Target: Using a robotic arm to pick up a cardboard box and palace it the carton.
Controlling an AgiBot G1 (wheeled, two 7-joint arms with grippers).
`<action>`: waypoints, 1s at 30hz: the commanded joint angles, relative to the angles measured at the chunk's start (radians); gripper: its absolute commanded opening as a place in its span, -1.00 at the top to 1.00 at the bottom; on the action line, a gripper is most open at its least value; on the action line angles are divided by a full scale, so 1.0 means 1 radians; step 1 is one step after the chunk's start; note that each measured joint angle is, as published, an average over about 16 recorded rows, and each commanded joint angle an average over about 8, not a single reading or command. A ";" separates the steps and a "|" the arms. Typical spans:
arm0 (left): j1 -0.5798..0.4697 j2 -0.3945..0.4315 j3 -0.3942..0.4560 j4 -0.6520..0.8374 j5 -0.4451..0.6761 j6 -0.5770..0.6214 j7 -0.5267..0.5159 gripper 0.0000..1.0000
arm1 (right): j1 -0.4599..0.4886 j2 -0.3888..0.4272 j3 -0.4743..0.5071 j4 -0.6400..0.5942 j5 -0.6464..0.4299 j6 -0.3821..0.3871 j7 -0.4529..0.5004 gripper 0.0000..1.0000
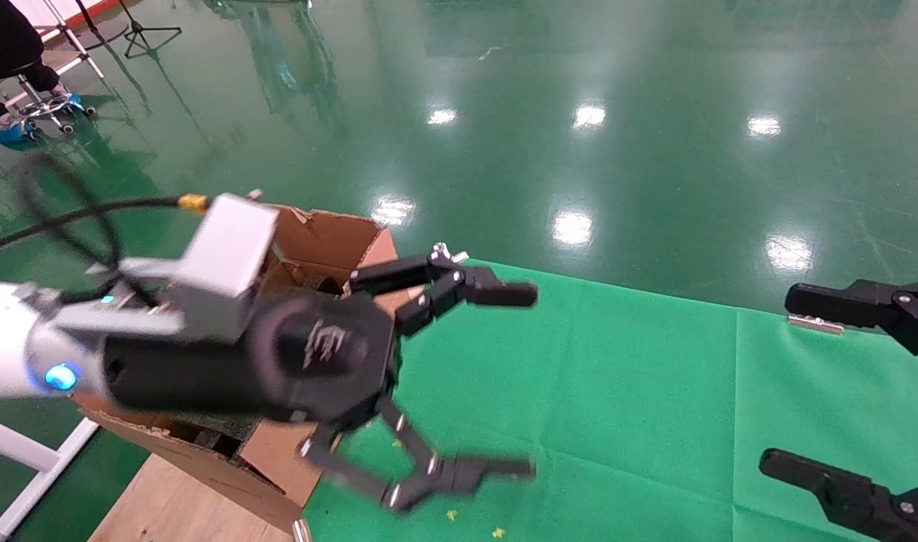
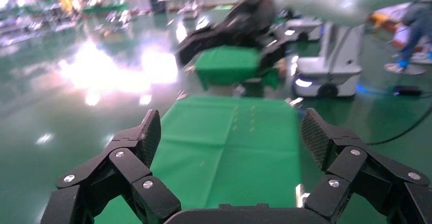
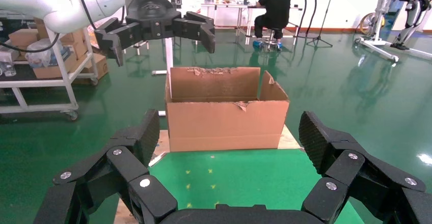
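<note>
the carton (image 1: 320, 241) stands with its ragged flaps up at the edge of the green cloth (image 1: 617, 391), partly on a wooden board (image 1: 173, 504); in the head view it sits behind and under the left pincer (image 1: 515, 380), and dark blocks show inside it past the wrist. the small taped box does not show in any view. the robotic arm (image 1: 7, 354) – white, with a blue light and a black cable (image 1: 75, 214) – reaches in from the left, and its pincer hangs spread wide over the cloth just past the carton's near corner, holding nothing. in the left wrist view both fingers (image 2: 145, 137) stand well apart with only cloth (image 2: 229, 147) between them. the right wrist view shows the same pincer (image 3: 163, 40) raised above the carton (image 3: 226, 117), on its near side. the right pincer (image 1: 775, 380) rests at the right side of the cloth, well apart from the left one, its black fingers also spread and empty – its own camera looks between them (image 3: 313, 140) at the carton's front wall. beyond lies a glossy green floor (image 1: 579, 113); a person in black (image 3: 274, 5) sits at a far table.
</note>
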 commanded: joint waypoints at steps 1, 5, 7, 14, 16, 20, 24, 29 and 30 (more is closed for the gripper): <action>0.027 -0.002 -0.023 -0.029 -0.027 0.010 0.008 -1.00 | 0.000 0.000 0.000 0.000 0.000 0.000 0.000 -1.00; 0.038 -0.004 -0.032 -0.039 -0.039 0.014 0.009 -1.00 | 0.000 0.000 0.000 0.000 0.000 0.000 0.000 -1.00; 0.034 -0.004 -0.029 -0.035 -0.035 0.013 0.008 -1.00 | 0.000 0.000 0.000 0.000 0.000 0.000 0.000 -1.00; 0.020 -0.003 -0.017 -0.021 -0.021 0.007 0.006 -1.00 | 0.000 0.000 0.000 0.000 0.000 0.000 0.000 -1.00; 0.017 -0.002 -0.014 -0.018 -0.018 0.006 0.005 -1.00 | 0.000 0.000 0.000 0.000 0.000 0.000 0.000 -1.00; 0.012 -0.002 -0.010 -0.013 -0.013 0.004 0.004 -1.00 | 0.000 0.000 0.000 0.000 0.000 0.000 0.000 -1.00; 0.009 -0.001 -0.007 -0.009 -0.010 0.002 0.003 -1.00 | 0.000 0.000 0.000 0.000 0.000 0.000 0.000 -1.00; 0.006 -0.001 -0.005 -0.006 -0.006 0.001 0.002 -1.00 | 0.000 0.000 0.000 0.000 0.000 0.000 0.000 -1.00; 0.005 -0.001 -0.004 -0.006 -0.006 0.001 0.002 -1.00 | 0.000 0.000 0.000 0.000 0.000 0.000 0.000 -1.00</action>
